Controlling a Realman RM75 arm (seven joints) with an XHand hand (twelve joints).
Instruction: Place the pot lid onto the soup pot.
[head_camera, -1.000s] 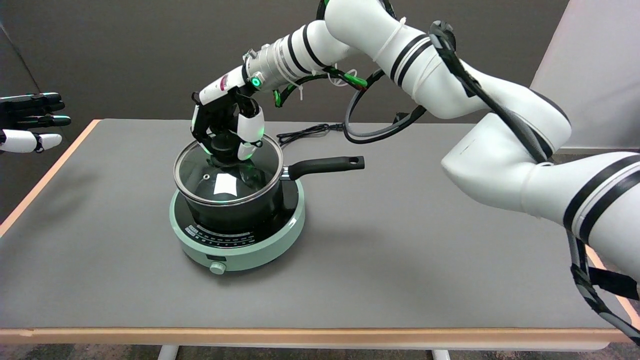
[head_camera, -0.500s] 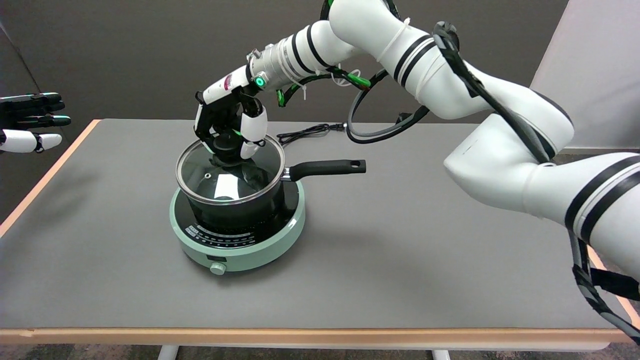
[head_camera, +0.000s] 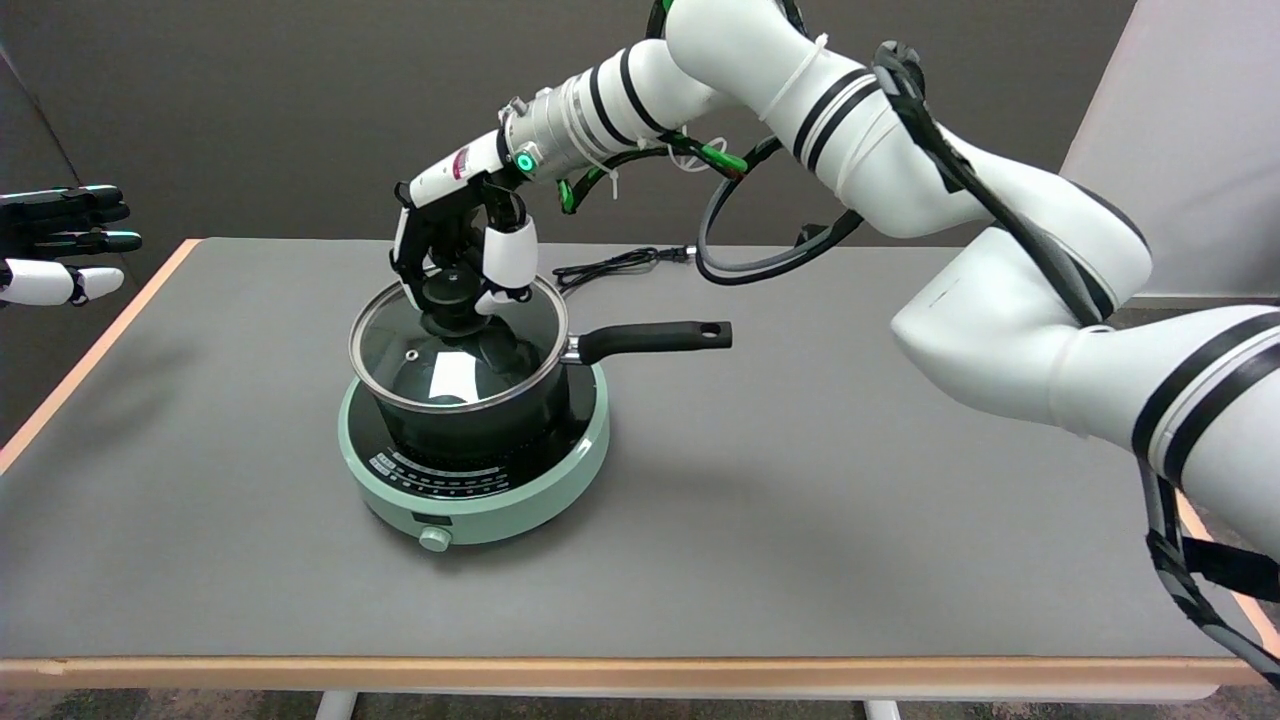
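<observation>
The fingers (head_camera: 505, 262) of the right hand (head_camera: 462, 260) are curled down around the black knob (head_camera: 450, 293) of the glass lid (head_camera: 455, 350); whether they pinch it or only ring it, I cannot tell. The lid lies on the pot (head_camera: 480, 415), level as far as can be seen, and the pot stands on the green cooker (head_camera: 475, 500) on the table (head_camera: 800, 480).

The main risk is in letting go. If the fingers catch the knob as the hand lifts, the lid could tip or slide off the rim. A sideways drag could also shift the pot by its long handle (head_camera: 655, 337).
</observation>
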